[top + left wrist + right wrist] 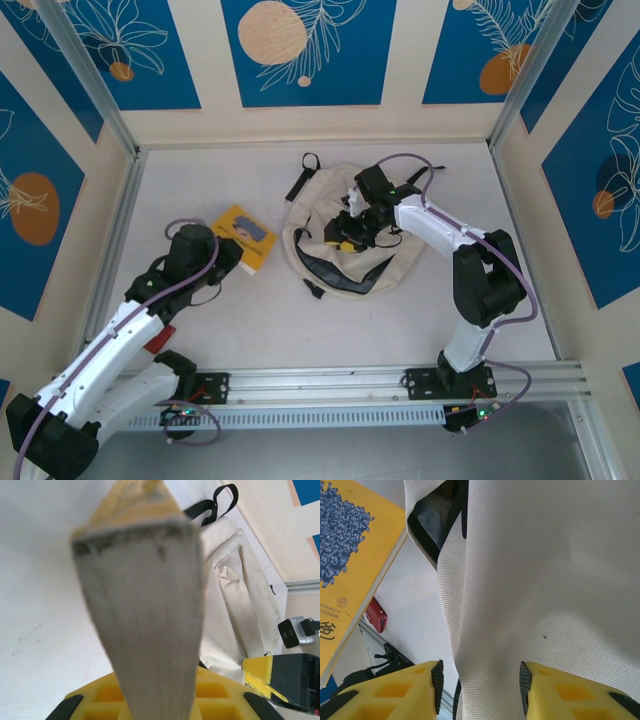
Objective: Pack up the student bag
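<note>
The student bag [312, 215] lies cream and slumped mid-table, black straps toward the back and its black-lined opening [340, 272] toward the front. My right gripper [352, 232] is down on top of it. In the right wrist view its jaws [480, 687] stand open astride a raised fold of the bag's fabric [545, 580], with a gap still showing at the left pad. My left gripper [222, 256] is shut on a small yellow book [246, 236], left of the bag. The book's grey page edge [145, 605] rises between the left gripper's [160, 702] jaws, the bag [240, 595] behind it.
A small red object [158, 340] lies near the left arm's base. Metal frame posts and patterned walls close the table on three sides. A rail [350, 385] runs along the near edge.
</note>
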You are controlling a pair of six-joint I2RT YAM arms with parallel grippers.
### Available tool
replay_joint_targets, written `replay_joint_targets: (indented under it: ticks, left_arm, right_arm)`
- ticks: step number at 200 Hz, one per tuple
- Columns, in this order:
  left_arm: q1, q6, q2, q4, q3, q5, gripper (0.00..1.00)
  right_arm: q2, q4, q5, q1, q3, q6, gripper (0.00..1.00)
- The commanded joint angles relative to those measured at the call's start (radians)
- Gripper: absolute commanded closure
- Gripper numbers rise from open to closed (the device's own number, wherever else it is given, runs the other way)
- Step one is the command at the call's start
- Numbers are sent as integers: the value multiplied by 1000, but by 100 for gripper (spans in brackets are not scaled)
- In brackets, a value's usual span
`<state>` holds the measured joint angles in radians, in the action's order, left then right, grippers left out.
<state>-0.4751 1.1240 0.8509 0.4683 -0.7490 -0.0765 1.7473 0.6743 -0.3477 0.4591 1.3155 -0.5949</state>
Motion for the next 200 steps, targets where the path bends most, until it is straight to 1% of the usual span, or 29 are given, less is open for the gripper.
replay_joint_targets:
  ticks: [1,14,31,43,59,67,77,106,138,163,200]
  left_arm:
    - [12,-40,-7,-36,-47,15,100]
    - [12,-44,-6,-36,-47,23,100]
    - [12,-48,-6,-33,-49,30,100]
    - [14,-56,-6,-28,-53,36,100]
    - [15,-68,-4,-21,-63,50,100]
    - [16,-80,-4,-12,-72,56,100]
    - [19,-100,-4,11,-90,60,100]
    - [35,-145,-2,79,-150,67,100]
    - [41,-166,-3,99,-175,113,100]
    - [43,-188,0,77,-179,187,100]
    - [43,-224,9,56,-186,298,100]
  right_arm:
    - [8,18,-5,9,0,15,60]
    - [11,16,-4,10,-2,13,66]
    - [14,15,1,9,-1,12,70]
    - [15,15,3,8,2,11,75]
    - [16,17,5,9,8,10,87]
    - [16,18,7,9,13,11,94]
    - [14,21,15,9,26,12,100]
    - [-8,22,79,4,86,3,100]
    - [-34,14,137,-22,182,-23,100]
    - [-29,19,148,-43,276,-37,100]
    - [35,50,138,-69,427,-57,100]
